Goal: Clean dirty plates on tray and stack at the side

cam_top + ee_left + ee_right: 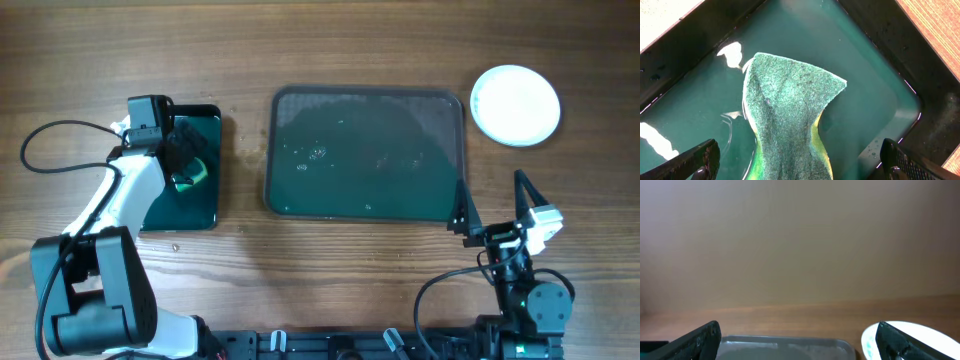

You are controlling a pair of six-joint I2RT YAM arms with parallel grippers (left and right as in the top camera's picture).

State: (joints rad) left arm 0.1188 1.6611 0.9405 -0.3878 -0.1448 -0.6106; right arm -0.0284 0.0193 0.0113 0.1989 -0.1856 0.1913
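The left jaws are hanging released over the green scouring sponge (790,125) in the narrow black tray (880,40); lifting straight up seems safest.

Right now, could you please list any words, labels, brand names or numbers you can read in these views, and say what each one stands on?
There are none: no writing can be read in any view.
The tray, the white plate, the green sponge and the smaller black tray are all unmarked.
No lettering can be made out on the arms either.
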